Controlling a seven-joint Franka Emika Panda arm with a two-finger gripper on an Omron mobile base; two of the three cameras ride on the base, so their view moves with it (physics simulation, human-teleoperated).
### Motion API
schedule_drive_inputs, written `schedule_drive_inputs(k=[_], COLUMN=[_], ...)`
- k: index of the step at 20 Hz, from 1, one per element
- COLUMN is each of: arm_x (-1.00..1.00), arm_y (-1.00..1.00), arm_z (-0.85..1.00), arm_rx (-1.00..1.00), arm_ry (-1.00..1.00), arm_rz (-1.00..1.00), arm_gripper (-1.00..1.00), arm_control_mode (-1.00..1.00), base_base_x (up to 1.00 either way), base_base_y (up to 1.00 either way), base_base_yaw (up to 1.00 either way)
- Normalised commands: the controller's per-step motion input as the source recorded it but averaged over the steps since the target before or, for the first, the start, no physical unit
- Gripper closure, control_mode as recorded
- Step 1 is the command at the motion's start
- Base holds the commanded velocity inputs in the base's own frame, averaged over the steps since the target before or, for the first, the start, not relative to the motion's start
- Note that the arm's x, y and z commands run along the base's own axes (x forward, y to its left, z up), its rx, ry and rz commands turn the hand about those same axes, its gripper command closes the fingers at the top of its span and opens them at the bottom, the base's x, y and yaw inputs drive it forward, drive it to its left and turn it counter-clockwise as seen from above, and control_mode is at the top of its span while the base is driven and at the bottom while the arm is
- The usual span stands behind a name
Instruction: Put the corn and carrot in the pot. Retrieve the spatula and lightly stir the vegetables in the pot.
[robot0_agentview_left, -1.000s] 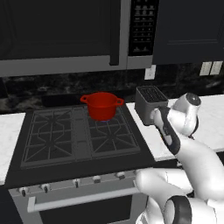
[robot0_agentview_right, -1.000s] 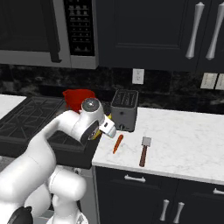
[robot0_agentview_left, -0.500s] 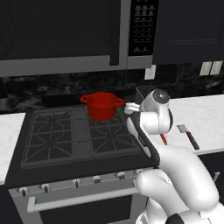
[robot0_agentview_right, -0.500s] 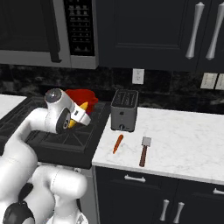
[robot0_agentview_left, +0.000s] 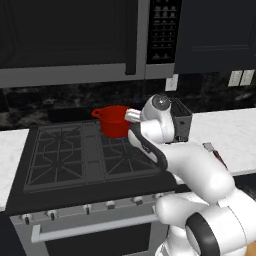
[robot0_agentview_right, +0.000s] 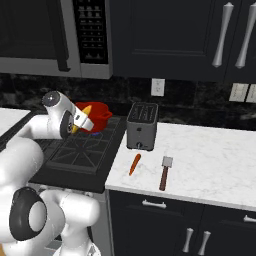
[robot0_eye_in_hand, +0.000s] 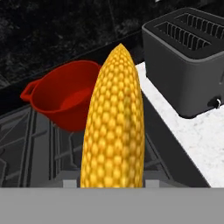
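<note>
My corn (robot0_eye_in_hand: 114, 127), a yellow cob with a tapered tip, points toward the red pot (robot0_eye_in_hand: 65, 99), which stands upright and empty on the stove's rear grate. The orange carrot (robot0_agentview_right: 134, 164) lies on the white counter, near the brown-handled spatula (robot0_agentview_right: 164, 173), which lies flat beside it, apart.

- The white arm (robot0_agentview_left: 195, 165) bends up from the base, its wrist turned sideways.
- The gripper (robot0_agentview_right: 82, 119) points slantwise down, jaws clamped on the corn (robot0_eye_in_hand: 114, 127).
</note>
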Motion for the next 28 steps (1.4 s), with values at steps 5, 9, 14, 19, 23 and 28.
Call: schedule_drive_inputs(k=[5, 9, 14, 19, 23, 28], arm_x=[0.31, 0.58, 0.24, 0.23, 0.43, 0.56], arm_y=[0.24, 0.09, 0.0, 0.0, 0.01, 0.14], arm_z=[0.19, -0.08, -0.01, -0.17, -0.35, -0.08], arm_rx=[0.05, 0.05, 0.29, 0.27, 0.1, 0.0], arm_ry=[0.0, 0.06, 0.08, 0.02, 0.0, 0.0], arm_rz=[0.0, 0.0, 0.0, 0.0, -0.06, -0.09], arm_gripper=[1.0, 1.0, 1.0, 1.0, 1.0, 1.0], arm_control_mode=[-1.0, -1.0, -1.0, -1.0, -1.0, -1.0], base_base_x=[0.0, 0.0, 0.0, 0.0, 0.0, 0.0], base_base_y=[0.0, 0.0, 0.0, 0.0, 0.0, 0.0], base_base_yaw=[0.0, 0.0, 0.0, 0.0, 0.0, 0.0])
